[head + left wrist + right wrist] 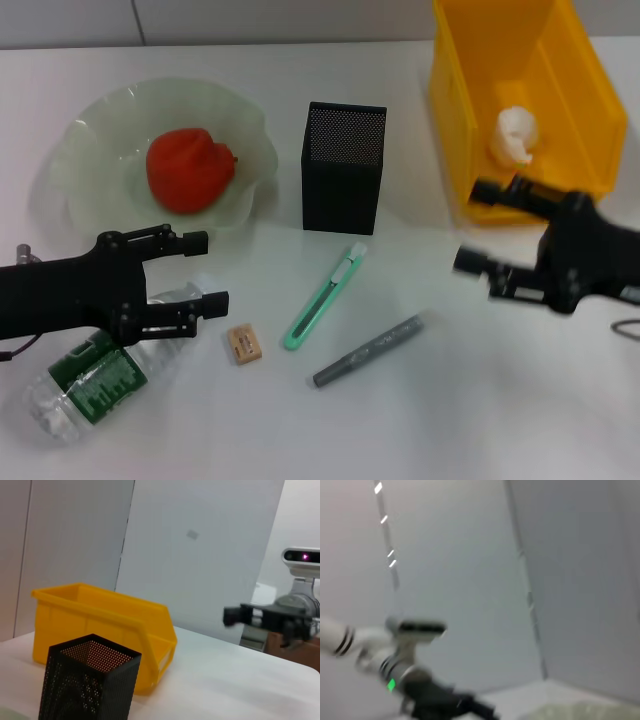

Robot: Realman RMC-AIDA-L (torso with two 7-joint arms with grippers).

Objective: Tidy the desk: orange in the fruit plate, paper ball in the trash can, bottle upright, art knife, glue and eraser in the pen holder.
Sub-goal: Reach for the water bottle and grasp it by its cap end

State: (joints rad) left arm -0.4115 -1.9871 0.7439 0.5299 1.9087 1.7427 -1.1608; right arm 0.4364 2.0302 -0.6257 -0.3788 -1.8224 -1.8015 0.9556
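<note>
The red bell pepper lies in the pale green fruit plate (85, 135). A white paper ball (515, 135) rests inside the yellow bin (455, 120) that serves as trash can. The clear bottle (95, 385) with a green label lies on its side at the front left. My left gripper (217, 269) hovers open over its neck end. The eraser (244, 344), green art knife (325, 298) and grey glue stick (368, 350) lie on the table in front of the black mesh pen holder (343, 167). Beside the bin's front wall, my right gripper (466, 226) is open and empty.
The left wrist view shows the pen holder (87, 685) close by, with the yellow bin (100, 625) behind it. The white table (450, 420) runs on to the front right. A wall stands behind the desk.
</note>
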